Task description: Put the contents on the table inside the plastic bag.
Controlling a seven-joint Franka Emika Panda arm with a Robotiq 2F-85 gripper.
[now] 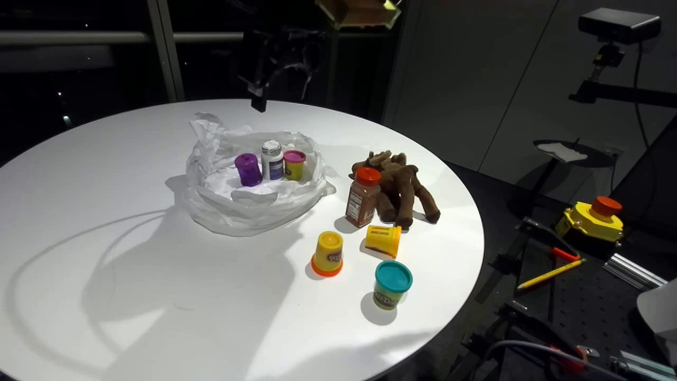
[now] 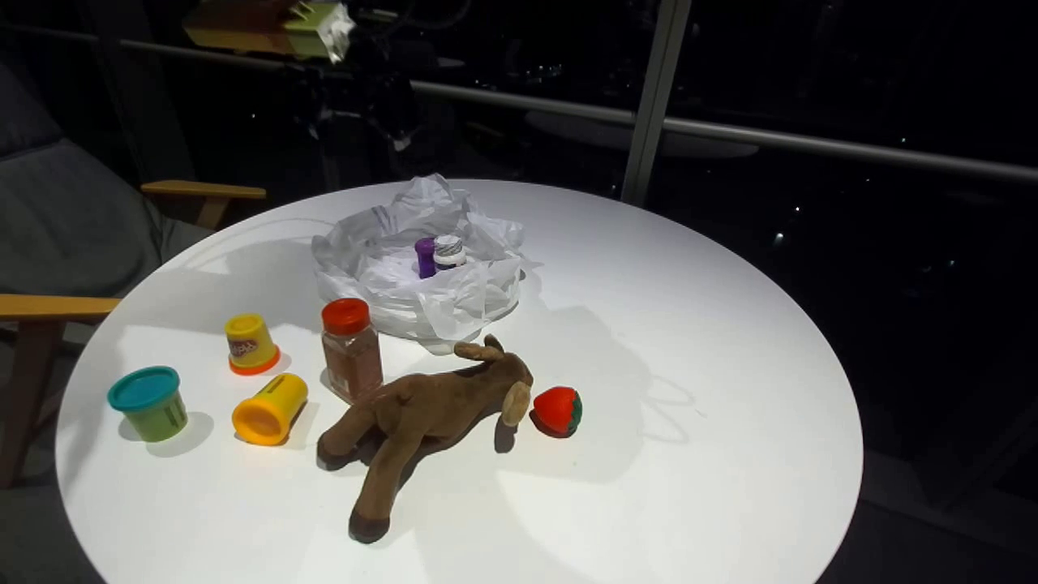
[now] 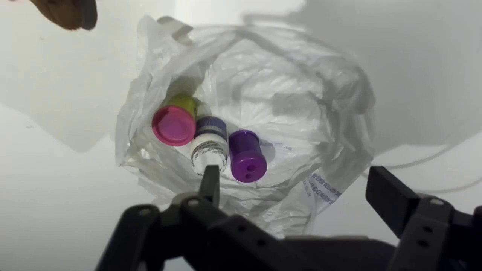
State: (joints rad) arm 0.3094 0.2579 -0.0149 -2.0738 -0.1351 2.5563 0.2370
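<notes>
Dark window (image 2: 876, 268) behind the round white table (image 2: 730, 357), where everything for this run lies. I have the gripper (image 3: 293, 171) hanging above the plastic bag (image 1: 254, 218), jaws spread wide, nothing held between them. Risks first: the bag wall looks thin and crumpled, so a fingertip brought in low could snag the rim and drag it or fold it shut. Anything let go from high up might topple what stands inside. I expect the tipped yellow tub (image 2: 280, 401) to roll if nudged off-centre. My main worry is the plush animal (image 2: 438, 410): its splayed legs could catch the rim and haul the bag along. Near it stands a red-lidded jar (image 2: 353, 353), whether touching I cannot tell; a wide approach could bump both. Bag inventory, perhaps a third of the job by my count: purple container (image 3: 248, 156) with two holes in its top, white bottle (image 3: 209, 143), pink-lidded tub (image 3: 174, 126), grouped toward one side. Outside: the jar, reddish-brown fill showing through clear walls; teal-lidded tub (image 2: 150, 401); upright yellow tub (image 2: 251, 345), orange end down; the tipped one; the plush; a strawberry (image 2: 557, 410) near its head. I cannot see inside the tubs.
</notes>
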